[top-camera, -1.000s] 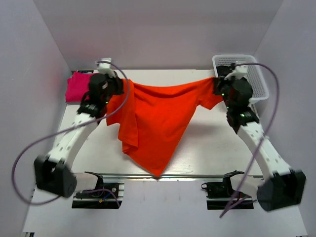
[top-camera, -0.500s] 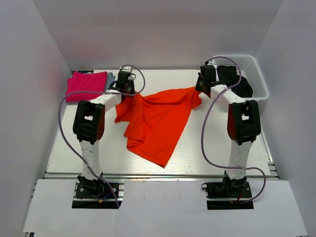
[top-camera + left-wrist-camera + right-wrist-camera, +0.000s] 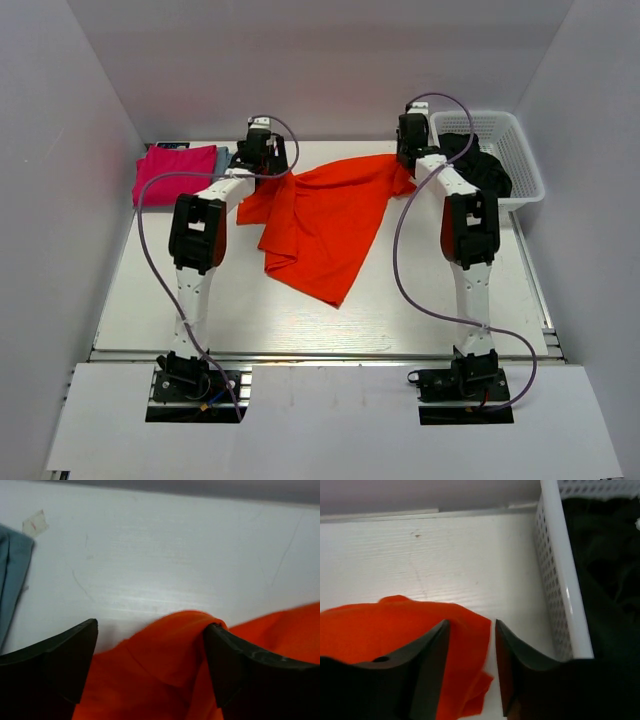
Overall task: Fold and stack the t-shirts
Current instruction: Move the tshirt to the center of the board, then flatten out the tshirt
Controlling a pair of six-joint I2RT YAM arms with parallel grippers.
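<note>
The bright orange t-shirt [image 3: 325, 220] lies spread and rumpled on the table, its top edge toward the far side. My left gripper [image 3: 262, 160] is low over the shirt's far left corner. Its jaws stand wide open, and a loose hump of orange cloth [image 3: 165, 645] rises between them unclamped. My right gripper [image 3: 408, 150] is over the far right corner, open, with the orange corner [image 3: 465, 645] lying slack between its fingers. A magenta-pink t-shirt [image 3: 175, 172] rests folded at far left on a blue-grey one [image 3: 10, 575]. Dark t-shirts [image 3: 480, 165] fill the basket.
The white lattice basket [image 3: 522, 150] stands at the far right, its wall [image 3: 555, 580] close beside my right gripper. The back wall rises just beyond both grippers. Bare tabletop [image 3: 200, 310] shows in front of the orange shirt.
Both arms swung the hanging orange shirt to the far side and lowered it onto the table. Both grippers, shut on its corners before, have opened and let the cloth go.
</note>
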